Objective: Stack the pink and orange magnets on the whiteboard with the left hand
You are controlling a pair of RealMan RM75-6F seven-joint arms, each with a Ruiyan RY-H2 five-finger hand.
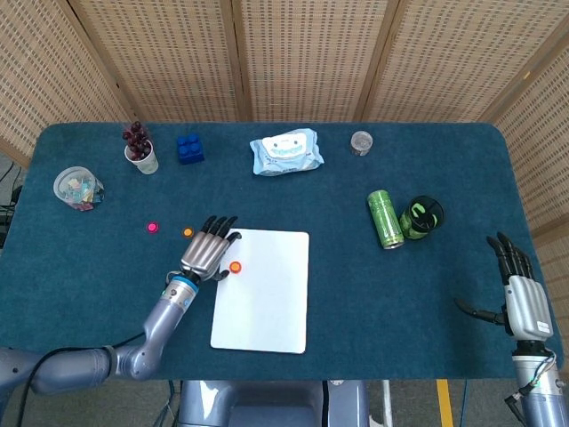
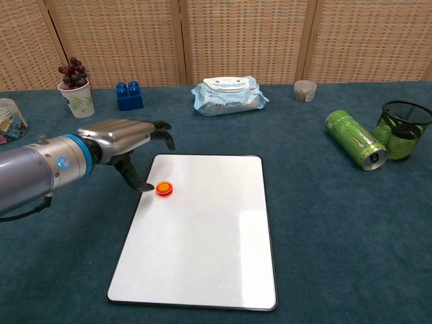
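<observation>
An orange magnet (image 1: 235, 266) (image 2: 164, 188) lies near the left edge of the white whiteboard (image 1: 267, 302) (image 2: 209, 243), with a pink rim showing under it. My left hand (image 1: 206, 253) (image 2: 125, 138) hovers just left of it, fingers spread, holding nothing and not touching the magnet. A second pink magnet (image 1: 152, 227) and a second orange magnet (image 1: 188, 232) lie loose on the cloth, left of the board. My right hand (image 1: 520, 289) hovers open above the table's right edge, seen only in the head view.
Along the back stand a cup of grapes (image 1: 140, 151), a blue block (image 1: 188, 148), a wipes pack (image 1: 286, 151) and a small jar (image 1: 360, 142). A clear tub (image 1: 77, 188) sits far left. A green can (image 1: 384, 219) lies beside a black mesh cup (image 1: 422, 215).
</observation>
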